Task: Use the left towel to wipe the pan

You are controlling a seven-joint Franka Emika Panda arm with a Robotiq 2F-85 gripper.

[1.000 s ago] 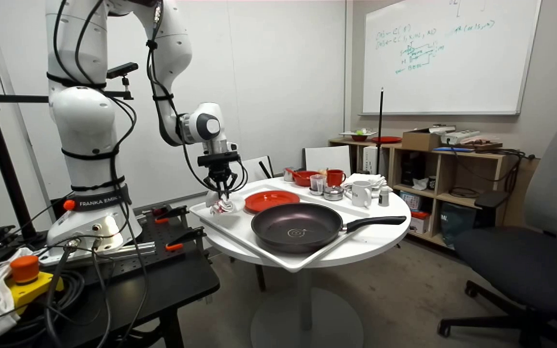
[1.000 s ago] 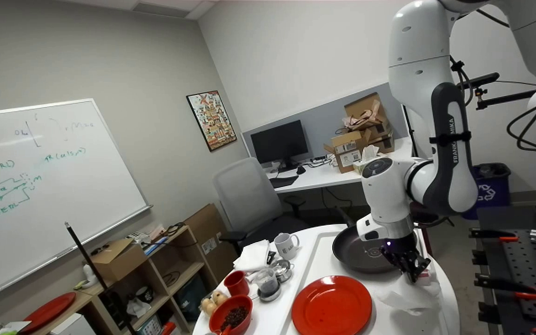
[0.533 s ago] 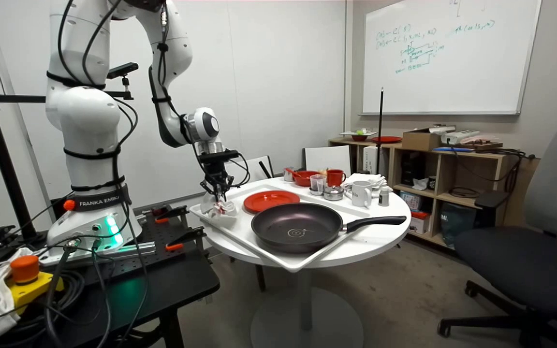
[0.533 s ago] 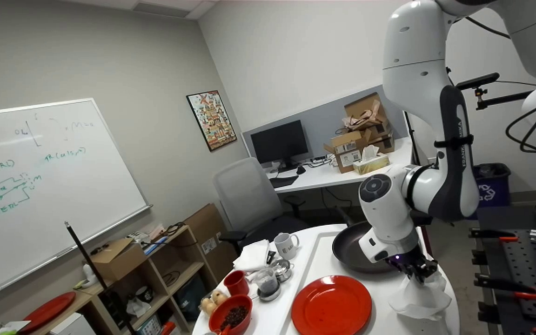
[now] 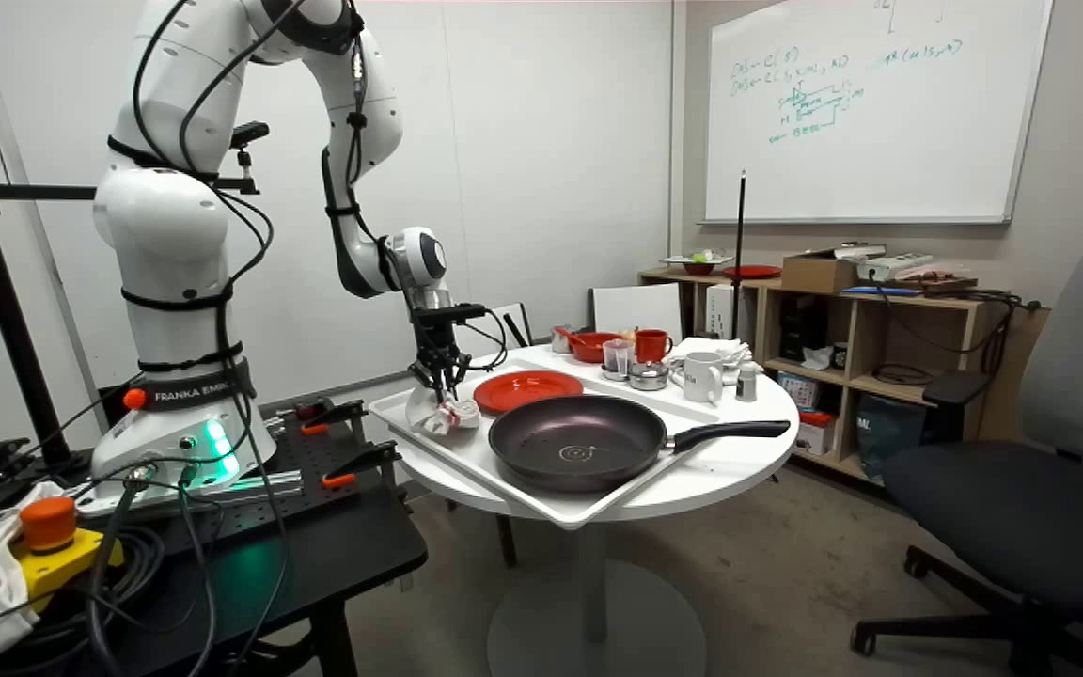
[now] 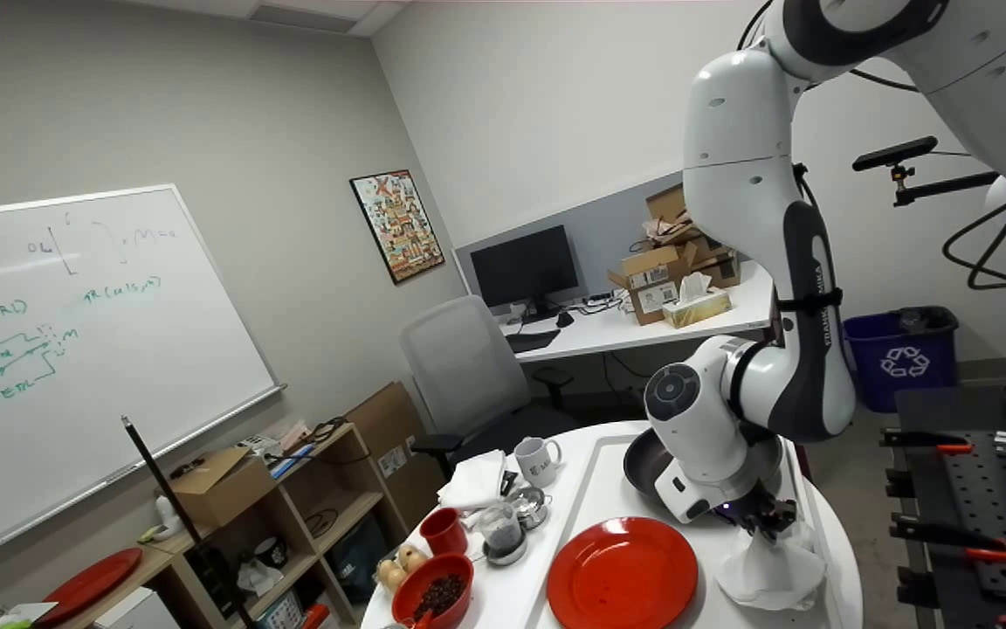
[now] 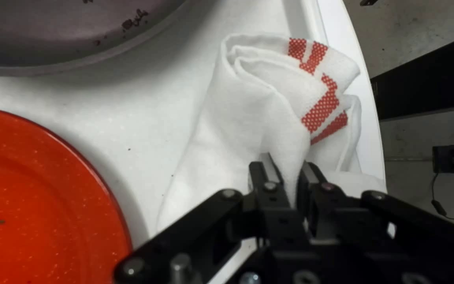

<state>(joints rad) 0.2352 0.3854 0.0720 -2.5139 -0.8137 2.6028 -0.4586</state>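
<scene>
The base band (image 5: 189, 388) is reading "FRANKA EMIK", its ending hidden. The arm (image 6: 804, 262) is showing the brand too, partly covered. A recycling sign (image 6: 905, 361) is marking the bin (image 6: 909, 395). The whiteboard (image 6: 132, 367) is carrying handwriting (image 6: 123, 291), mostly illegible; the mug (image 6: 536, 461) is bearing print too small to read.

Table (image 5: 739, 463): tray (image 5: 466, 453) on top. On tray, in an exterior view: pan (image 5: 588, 437) at the near corner, handle (image 5: 729, 431) reaching right across the tray's rim; plate (image 5: 529, 389) behind pan, slightly to its left. Over tray, left of pan: towel (image 5: 455, 416), contact with tray unclear. In the wrist view: towel between the fingers (image 7: 261, 177), to the right of plate. Beside tray, at its left in an exterior view: bowl (image 6: 405, 598) in front, cup (image 6: 444, 533) directly behind bowl, mug (image 6: 536, 467) farther back, second cloth (image 6: 472, 480) left of mug.
</scene>
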